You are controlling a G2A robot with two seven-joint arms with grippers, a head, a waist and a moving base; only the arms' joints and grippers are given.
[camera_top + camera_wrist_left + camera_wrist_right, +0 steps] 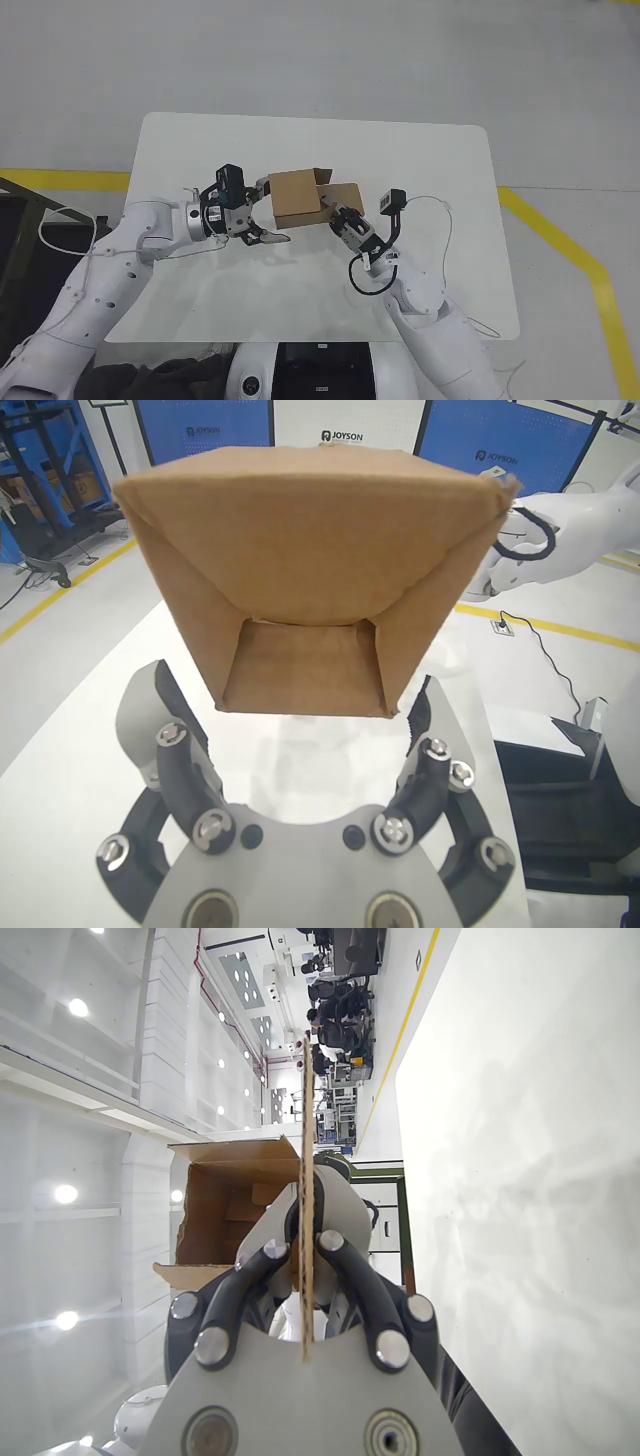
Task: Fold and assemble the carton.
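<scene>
The right pincer (302, 1223) is clenched on a side flap (347, 196) of the brown carton (296, 199), at the box's 4 o'clock. The left pincer (270, 212) hovers released, jaws spread, just off the 9 o'clock end. The carton sits over the middle of the white surface (430, 150), seemingly lifted clear. Its long axis runs 9 to 3 o'clock, with the open mouth toward 3 and the half-folded end toward 9. The step in hand looks to be closing that end. The next move likely calls for a square push on the loose flaps against a firm clamp.
</scene>
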